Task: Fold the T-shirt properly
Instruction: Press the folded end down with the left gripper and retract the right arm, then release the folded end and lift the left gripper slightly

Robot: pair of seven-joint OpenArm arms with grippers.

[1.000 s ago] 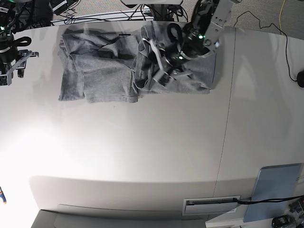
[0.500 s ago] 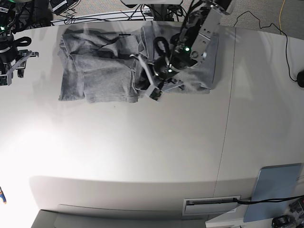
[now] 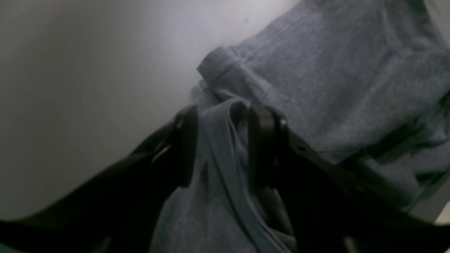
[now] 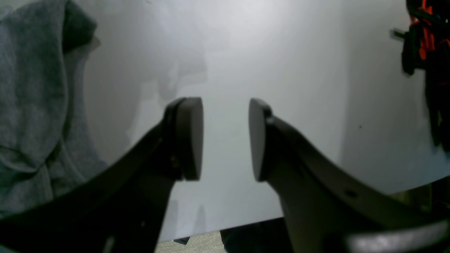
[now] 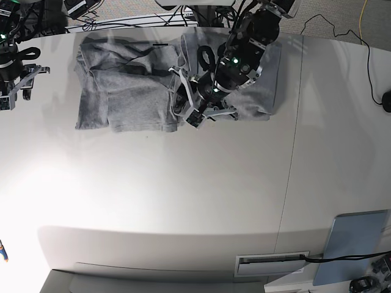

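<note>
The heather-grey T-shirt [image 5: 131,91] lies crumpled along the far side of the white table, plain side showing. My left gripper [image 5: 194,110] sits at its front edge near the middle. In the left wrist view the left gripper [image 3: 220,147] is part open over a bunched fold of the T-shirt [image 3: 316,80]. My right gripper [image 5: 17,85] hovers at the table's far left, apart from the shirt. In the right wrist view the right gripper [image 4: 225,138] is open and empty, with a shirt edge [image 4: 31,95] at the left.
A pale blue-grey rectangular panel [image 5: 354,244] lies at the front right corner. Cables and gear [image 5: 91,12] lie beyond the table's far edge. A seam [image 5: 293,159] runs down the table right of the shirt.
My left arm has moved left and toward the front over the shirt. The right arm has not moved.
</note>
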